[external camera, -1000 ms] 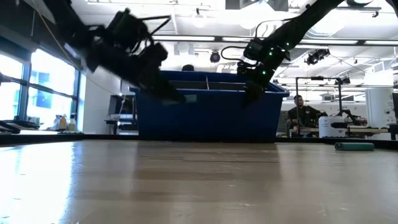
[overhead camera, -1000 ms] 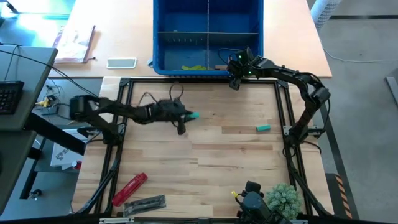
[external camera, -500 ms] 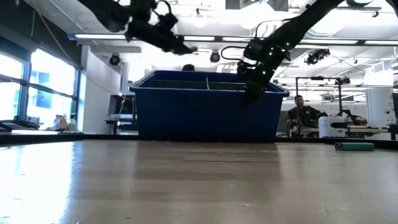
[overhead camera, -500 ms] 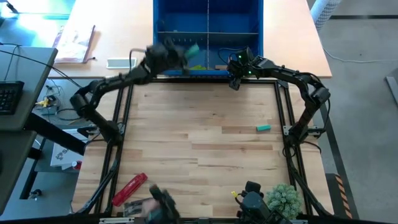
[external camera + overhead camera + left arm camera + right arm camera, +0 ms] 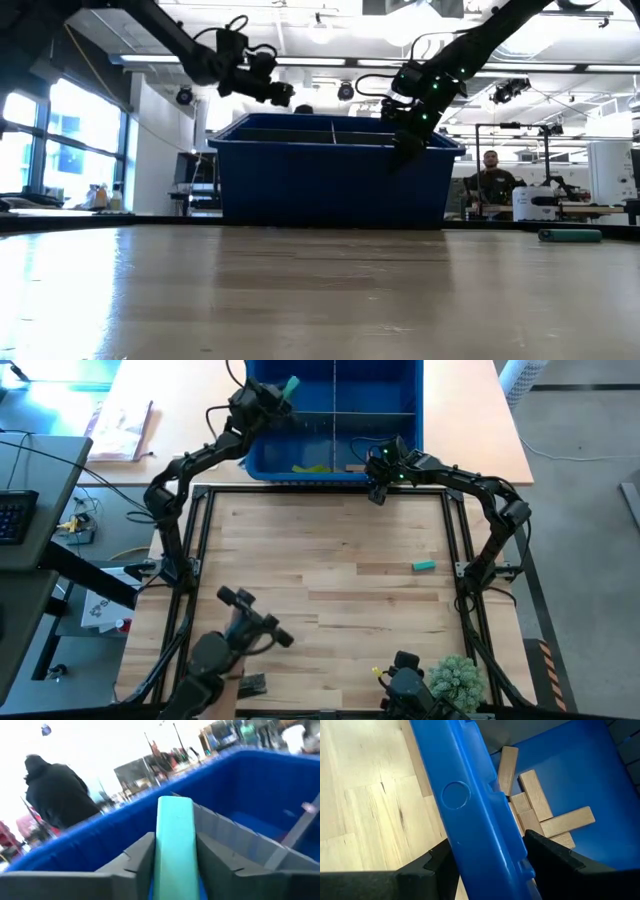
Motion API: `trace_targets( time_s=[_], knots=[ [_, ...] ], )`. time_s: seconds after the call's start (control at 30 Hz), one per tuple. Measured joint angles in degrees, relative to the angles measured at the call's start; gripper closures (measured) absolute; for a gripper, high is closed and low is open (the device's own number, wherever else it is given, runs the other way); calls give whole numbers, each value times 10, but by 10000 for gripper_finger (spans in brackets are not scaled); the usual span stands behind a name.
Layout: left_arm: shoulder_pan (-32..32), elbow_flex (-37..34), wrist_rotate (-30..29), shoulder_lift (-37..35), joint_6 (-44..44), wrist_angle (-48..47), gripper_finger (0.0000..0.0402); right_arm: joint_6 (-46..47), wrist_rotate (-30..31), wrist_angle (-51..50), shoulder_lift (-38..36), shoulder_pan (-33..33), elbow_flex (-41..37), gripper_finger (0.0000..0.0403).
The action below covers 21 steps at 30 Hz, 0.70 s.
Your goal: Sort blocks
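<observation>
In the high view my left gripper (image 5: pixel 283 388) reaches level over the far left compartment of the blue bin (image 5: pixel 262 460) and is shut on a teal block (image 5: pixel 291 383). The low view shows it (image 5: pixel 283 97) above the bin's rim. My right gripper (image 5: pixel 377 482) sits on the bin's near wall at the right, its fingers on either side of the wall. Tan blocks (image 5: pixel 535 805) lie flat in the compartment behind that wall, and lime blocks (image 5: pixel 312 467) in the one beside it. A second teal block (image 5: pixel 424 566) lies flat on the table at the right. My left gripper pinches the teal block's two long sides (image 5: pixel 175 865) between its two fingers (image 5: pixel 135 862). The block lies along the fingers and sticks out past their tips. It is held about level, clear above the bin's floor. My right gripper has the bin's near wall (image 5: pixel 487 855) between its two fingers, one finger (image 5: pixel 437 865) outside the bin and one (image 5: pixel 552 862) inside. The fingers slant down from the table's right side and lie across the wall. The bin stands on the table.
A dark jointed thing (image 5: pixel 245 628) stands over the table's near left part. A green plant (image 5: pixel 455 678) sits at the near right. Black frame rails (image 5: pixel 200 560) run along the table's sides. Beyond the table a person (image 5: pixel 490 165) sits in the room.
My left gripper has carried the teal block up from the table's middle left toward the far edge, over the bin's near wall, to above the far left compartment. It has tipped from slanting down to level. A dark jointed thing has come in over the near left.
</observation>
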Motion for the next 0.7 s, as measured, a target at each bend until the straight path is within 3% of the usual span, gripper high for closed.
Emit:
trace_targets(
  time_s=[0.23, 0.33, 0.57, 0.7],
  knots=[
    [23, 10, -7, 21, -9, 23, 222, -4, 0, 0, 0, 0, 0, 208],
    [28, 11, 1, 8, -20, 18, 215, -77, 0, 27, 0, 0, 0, 208],
    [24, 3, 90, -57, -47, 4, 214, -116, 1, 43, 0, 0, 0, 208],
    [10, -37, 150, -121, -50, 1, 224, -116, 1, 42, 0, 1, 0, 208]
  ],
)
